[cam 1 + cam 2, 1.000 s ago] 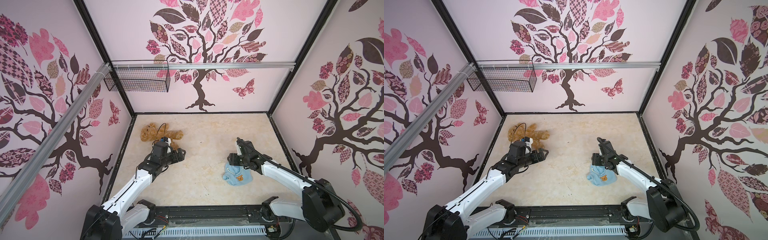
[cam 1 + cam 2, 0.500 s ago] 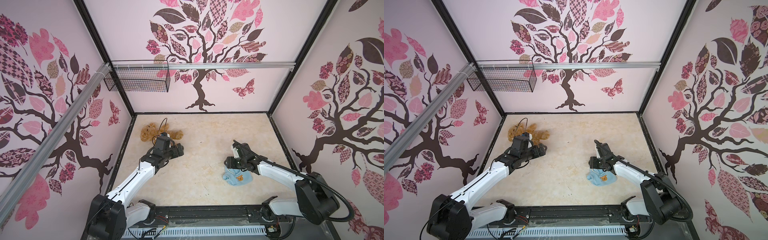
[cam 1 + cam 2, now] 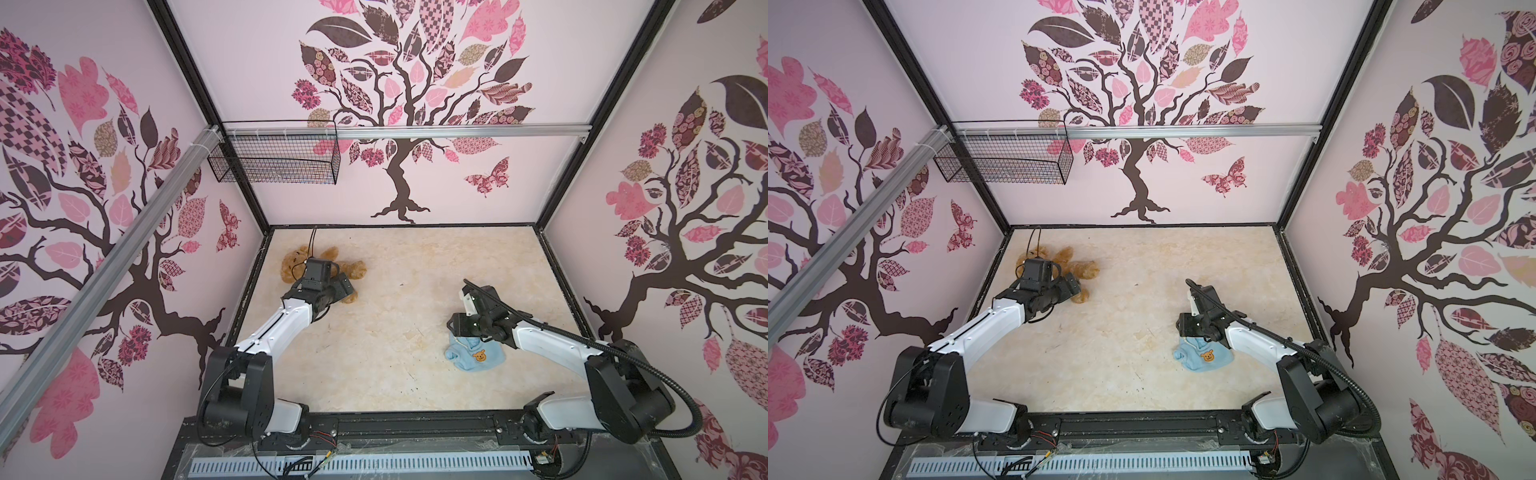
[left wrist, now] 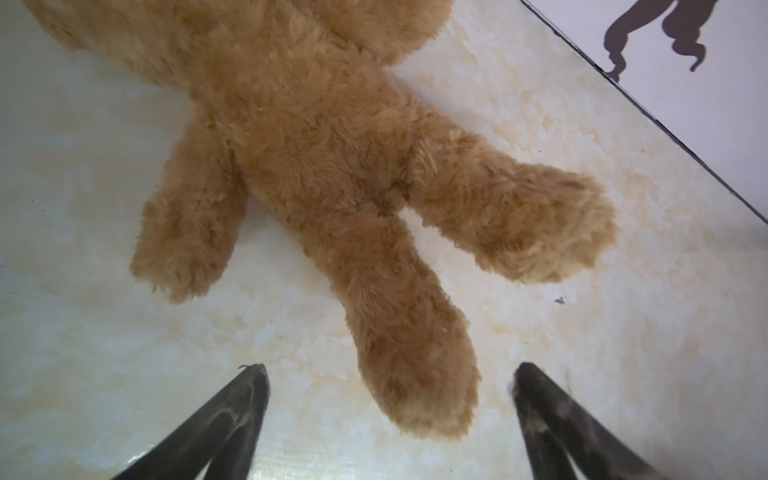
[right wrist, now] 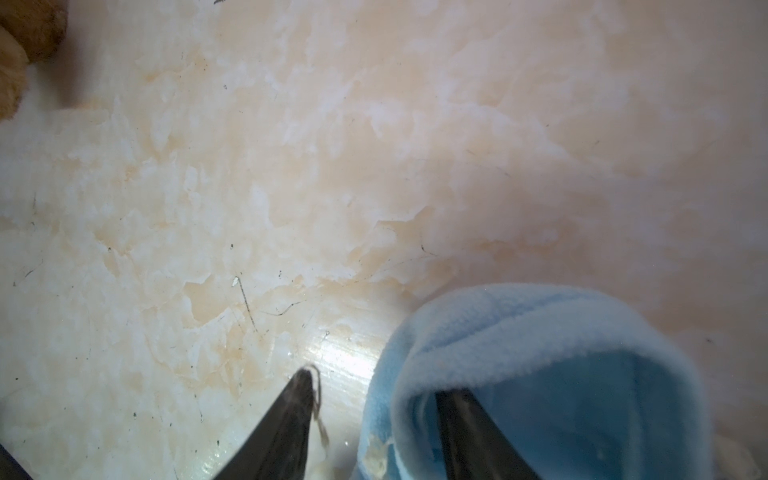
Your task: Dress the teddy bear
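1. The light blue hoodie (image 3: 459, 358) is lying crumpled on the table (image 3: 395, 332), its orange bear-face patch (image 3: 480, 356) facing up.
2. The teddy bear (image 3: 355, 269) is lying flat on the same table, well apart from the hoodie, off toward the left arm's side and farther back.
3. In both top views the left arm's wrist is covering the bear's middle, so only its head, one arm and legs (image 3: 1086, 269) are showing around it.
4. The left pincer (image 4: 390, 368) is hanging wide open, well apart from the hoodie. In the left wrist view one golden-brown leg of the bear (image 4: 316, 137) is reaching between the two fingers, with bare table showing on either side of it.
5. The right pincer (image 5: 374, 382) is sitting right at the hoodie's edge, fingers partly apart and straddling the fleece rim (image 5: 540, 332).
6. One dark finger (image 5: 465, 424) is poking inside the hoodie's opening, while the other (image 5: 291, 415) is resting outside it over the table.
7. At the tips a strip of table is showing between that outer finger and the fleece, so the pincer is not clamping the cloth.
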Available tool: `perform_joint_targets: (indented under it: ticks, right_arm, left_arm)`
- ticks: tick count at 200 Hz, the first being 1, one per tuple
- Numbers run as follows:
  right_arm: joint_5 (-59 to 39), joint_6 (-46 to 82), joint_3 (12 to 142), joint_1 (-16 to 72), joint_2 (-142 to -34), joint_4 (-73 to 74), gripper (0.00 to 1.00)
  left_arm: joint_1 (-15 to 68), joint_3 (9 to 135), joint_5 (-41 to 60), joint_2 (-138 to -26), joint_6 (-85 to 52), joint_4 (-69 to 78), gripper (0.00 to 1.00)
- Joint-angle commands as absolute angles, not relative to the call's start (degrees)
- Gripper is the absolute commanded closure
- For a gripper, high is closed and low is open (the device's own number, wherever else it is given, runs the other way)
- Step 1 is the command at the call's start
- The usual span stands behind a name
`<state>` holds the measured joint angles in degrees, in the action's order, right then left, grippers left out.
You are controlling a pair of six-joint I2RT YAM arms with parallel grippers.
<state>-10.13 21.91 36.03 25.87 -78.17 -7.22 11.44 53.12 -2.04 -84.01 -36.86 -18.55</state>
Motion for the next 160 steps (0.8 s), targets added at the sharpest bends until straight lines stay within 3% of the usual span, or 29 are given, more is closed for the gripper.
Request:
perform_joint_targets:
  ticks: [1, 24, 53, 82, 98, 133, 160]
  right_arm:
    - [-10.33, 21.19, 36.12, 26.16, -78.49, -7.71, 0.45]
    - [-9.87, 21.23, 36.21, 26.19, -77.15, -8.44, 0.38]
    - [-7.73, 21.17, 36.11, 26.19, -73.99, -9.34, 0.29]
    - [-5.44, 21.19, 37.58, 26.19, -70.82, -11.04, 0.25]
    - [-4.03, 21.18, 38.82, 26.14, -69.21, -12.09, 0.24]
    - [-1.85, 20.13, 42.54, 26.1, -67.45, -13.45, 0.19]
    - [-2.97, 18.38, 46.44, 26.08, -69.3, -14.6, 0.17]
  left_arm:
    - [11.53, 58.64, -3.13, -89.24, -37.99, -16.8, 0.05]
    - [11.43, 61.67, -3.9, -94.99, -37.49, -17.24, 0.14]
    - [12.63, 61.68, 0.14, -98.8, -35.92, -15.77, 0.38]
    - [20.58, 58.32, -2.18, -97.64, -32.26, -16.78, 0.62]
    - [25.14, 54.74, -0.37, -95.88, -30.83, -15.69, 0.7]
    - [37.63, 48.29, 3.02, -91.2, -28.4, -16.23, 0.76]
    - [44.51, 42.79, 2.21, -84.3, -29.92, -18.17, 0.66]
